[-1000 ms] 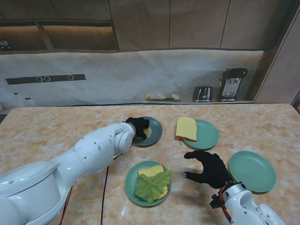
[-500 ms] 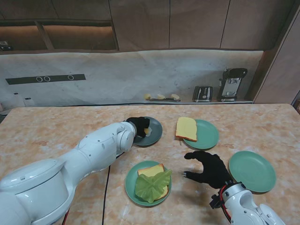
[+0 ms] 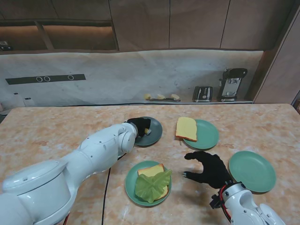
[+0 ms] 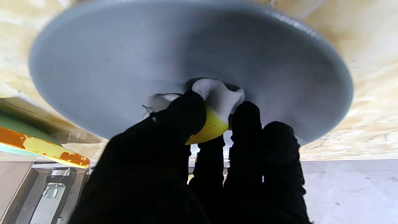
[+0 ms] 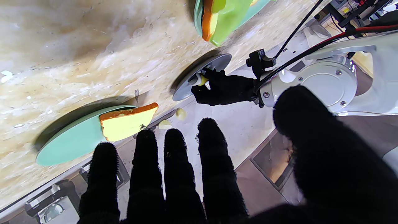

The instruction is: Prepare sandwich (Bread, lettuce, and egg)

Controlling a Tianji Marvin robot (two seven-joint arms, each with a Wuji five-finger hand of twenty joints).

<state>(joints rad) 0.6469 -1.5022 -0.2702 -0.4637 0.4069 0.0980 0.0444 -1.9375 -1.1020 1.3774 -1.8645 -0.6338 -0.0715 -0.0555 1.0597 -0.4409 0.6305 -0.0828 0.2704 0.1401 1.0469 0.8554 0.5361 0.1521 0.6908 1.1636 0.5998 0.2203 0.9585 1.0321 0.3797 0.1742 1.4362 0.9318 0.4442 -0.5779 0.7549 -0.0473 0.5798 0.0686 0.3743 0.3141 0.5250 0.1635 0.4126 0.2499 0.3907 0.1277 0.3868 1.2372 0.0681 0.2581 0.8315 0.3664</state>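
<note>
Our left robot hand [image 4: 174, 155] pinches the egg [image 4: 214, 109] on the grey plate [image 4: 93, 62]; we'd lift straight, grip light, toward the lettuce [image 3: 152, 184]; right robot hand [image 3: 209, 169] spread, idle.

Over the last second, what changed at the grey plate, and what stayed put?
The left hand moved slightly to the right over the grey plate, its fingers now pinching the egg. The right hand, lettuce-topped bread and bread slice stayed put.
</note>
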